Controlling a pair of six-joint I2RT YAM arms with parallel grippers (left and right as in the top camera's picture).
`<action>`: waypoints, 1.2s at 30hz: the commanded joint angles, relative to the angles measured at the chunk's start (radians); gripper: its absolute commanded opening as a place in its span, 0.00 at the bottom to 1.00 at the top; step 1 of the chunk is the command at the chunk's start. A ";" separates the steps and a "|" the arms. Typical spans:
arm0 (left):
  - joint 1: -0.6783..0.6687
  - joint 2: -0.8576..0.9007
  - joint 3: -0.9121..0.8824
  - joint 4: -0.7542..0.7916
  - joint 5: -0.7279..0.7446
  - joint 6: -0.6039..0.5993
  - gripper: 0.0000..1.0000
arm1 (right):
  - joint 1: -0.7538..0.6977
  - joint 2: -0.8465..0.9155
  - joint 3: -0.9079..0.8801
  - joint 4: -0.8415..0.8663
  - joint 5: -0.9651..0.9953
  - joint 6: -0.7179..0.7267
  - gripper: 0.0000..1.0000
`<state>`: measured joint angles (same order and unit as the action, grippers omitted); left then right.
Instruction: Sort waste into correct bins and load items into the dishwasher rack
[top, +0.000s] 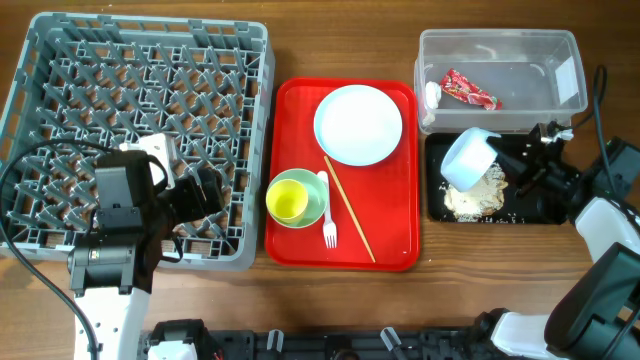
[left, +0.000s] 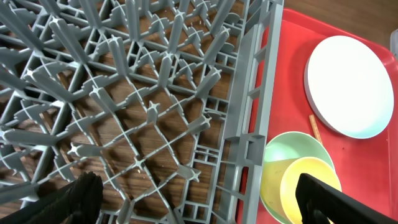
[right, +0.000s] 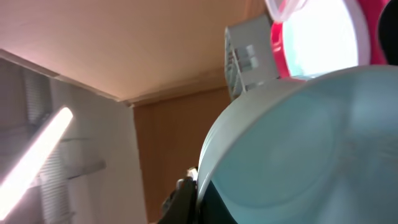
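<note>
Right gripper (top: 508, 166) clamps the blue bowl (top: 468, 157), tipped above the black tray (top: 545, 215), likely to shed crumbs (top: 475, 198) there. Left gripper (top: 205, 190) hangs open over the rack (top: 60, 60), far left of the tray.

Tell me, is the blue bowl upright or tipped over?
Tipped: the blue bowl tilts steeply above the black tray, with crumbs piled beneath it.

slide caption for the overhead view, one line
Right gripper holds a pale blue bowl tilted over the shallow black tray of whitish food crumbs.
</note>
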<state>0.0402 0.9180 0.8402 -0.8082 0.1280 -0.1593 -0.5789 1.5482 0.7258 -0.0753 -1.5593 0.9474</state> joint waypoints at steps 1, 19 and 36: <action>-0.003 -0.002 0.016 0.003 -0.002 -0.006 1.00 | -0.004 0.006 0.000 0.012 -0.063 0.066 0.04; -0.003 -0.002 0.017 0.003 -0.002 -0.006 1.00 | 0.240 -0.034 0.042 -0.107 0.424 -0.287 0.05; -0.003 -0.002 0.016 0.003 -0.002 -0.006 1.00 | 0.721 -0.274 0.417 -0.623 1.274 -0.689 0.05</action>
<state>0.0402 0.9180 0.8402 -0.8082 0.1280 -0.1593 0.0219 1.2900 1.0679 -0.7025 -0.5255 0.3340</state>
